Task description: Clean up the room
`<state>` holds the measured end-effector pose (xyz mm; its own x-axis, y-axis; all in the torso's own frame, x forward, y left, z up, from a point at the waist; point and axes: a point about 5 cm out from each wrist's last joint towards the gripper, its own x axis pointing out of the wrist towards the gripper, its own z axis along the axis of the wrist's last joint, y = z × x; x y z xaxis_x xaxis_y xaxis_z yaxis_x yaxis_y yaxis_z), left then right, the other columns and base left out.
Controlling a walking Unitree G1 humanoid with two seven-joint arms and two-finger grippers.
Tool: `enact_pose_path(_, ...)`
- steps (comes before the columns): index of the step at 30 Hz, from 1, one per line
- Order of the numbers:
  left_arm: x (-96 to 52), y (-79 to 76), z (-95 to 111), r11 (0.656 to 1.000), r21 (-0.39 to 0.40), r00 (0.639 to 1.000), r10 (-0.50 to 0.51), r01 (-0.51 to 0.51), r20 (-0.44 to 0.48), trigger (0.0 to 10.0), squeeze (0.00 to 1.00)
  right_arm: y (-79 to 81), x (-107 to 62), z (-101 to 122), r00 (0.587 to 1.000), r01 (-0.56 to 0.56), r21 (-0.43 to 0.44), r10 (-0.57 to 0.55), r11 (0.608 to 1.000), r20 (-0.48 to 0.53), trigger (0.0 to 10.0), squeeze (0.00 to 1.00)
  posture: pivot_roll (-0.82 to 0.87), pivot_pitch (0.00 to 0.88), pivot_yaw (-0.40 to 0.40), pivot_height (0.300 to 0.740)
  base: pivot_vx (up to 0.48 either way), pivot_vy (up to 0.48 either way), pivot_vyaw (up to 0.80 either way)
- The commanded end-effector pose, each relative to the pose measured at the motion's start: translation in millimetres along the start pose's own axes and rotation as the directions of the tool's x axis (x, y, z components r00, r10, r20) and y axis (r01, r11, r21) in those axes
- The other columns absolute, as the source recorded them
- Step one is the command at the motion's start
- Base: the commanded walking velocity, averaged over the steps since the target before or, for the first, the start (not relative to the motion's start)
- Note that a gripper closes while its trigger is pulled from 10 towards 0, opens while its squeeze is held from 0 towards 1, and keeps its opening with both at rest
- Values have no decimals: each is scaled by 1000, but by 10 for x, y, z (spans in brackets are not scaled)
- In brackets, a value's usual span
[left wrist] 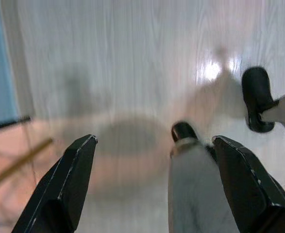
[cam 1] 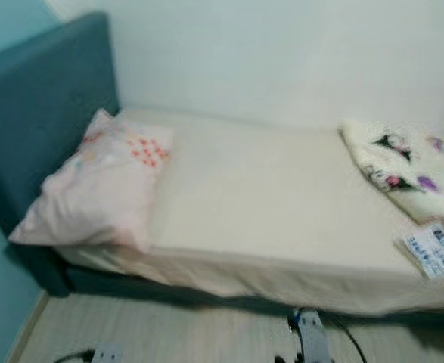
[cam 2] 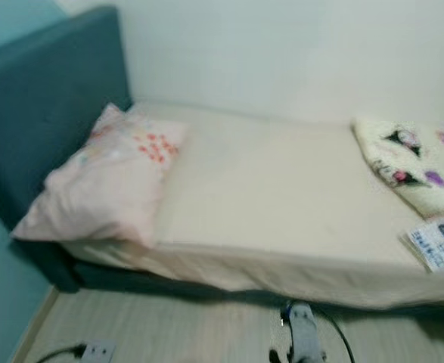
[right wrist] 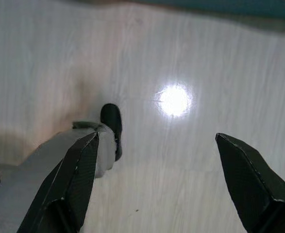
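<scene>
Bed (cam 1: 282,197): single, cream fitted sheet, set against white wall; teal upholstered headboard (cam 1: 40,106) on robot's left.
Pillow (cam 1: 100,181): pale pink w/ orange-red print, lying at headboard end, leaning on headboard, near front edge of mattress.
Blanket (cam 2: 414,166): fluffy white, black and purple cartoon print, bunched at far right end of bed, top surface.
Booklet (cam 2: 436,243): white/blue printed item, flat on sheet at front-right edge, just beside blanket; text too blurred to read.
Floor (cam 1: 176,333): pale wood-look planks; part of robot's left arm w/ black cable at lower left, near teal side wall.
Robot right arm: grey, black gripper, above floor in front of bed, black cable beside it.
Left hand (left wrist: 154,145): fingers well apart, holding nothing, pointing down at floor; person's legs in grey trousers and black shoes seen beyond.
Right hand (right wrist: 157,141): fingers wide apart, nothing between, over floor w/ bright light glare; bed's teal base at far edge.
Image quality: head views blurred.
</scene>
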<state>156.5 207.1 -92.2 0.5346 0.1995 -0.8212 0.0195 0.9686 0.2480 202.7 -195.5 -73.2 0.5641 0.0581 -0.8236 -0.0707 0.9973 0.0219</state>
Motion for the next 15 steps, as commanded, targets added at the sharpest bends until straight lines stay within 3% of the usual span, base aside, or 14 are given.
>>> enact_pose_path(1, -2, -14, 1, 1000, 7, 1000, 7, -7, 3, 10000, 0, -2, 3, 67, 999, -5, -17, 6, 1000, 34, 10000, 0, -68, 38, -93, 740, 0, 0, -750)
enact_pose_path(3, 2, -3, 27, 1000, 9, 1000, 15, -15, 15, 10000, 0, 7, 5, 84, 999, -9, -18, 10, 1000, 41, 10000, 0, -67, 38, -93, 740, 0, 0, -750)
enact_pose_path(9, 12, 22, 90, 1000, 2, 999, 20, -21, 41, 10000, 0, 56, 14, 114, 998, -33, -35, 35, 999, 54, 10000, 0, -58, 39, -95, 740, 0, 0, 0)
enact_pose_path(15, 12, 33, 77, 1000, -6, 999, 23, -23, 32, 10000, 0, 93, 21, 126, 997, -44, -56, 47, 997, 55, 10000, 0, -60, 40, -92, 740, 0, -480, 0)
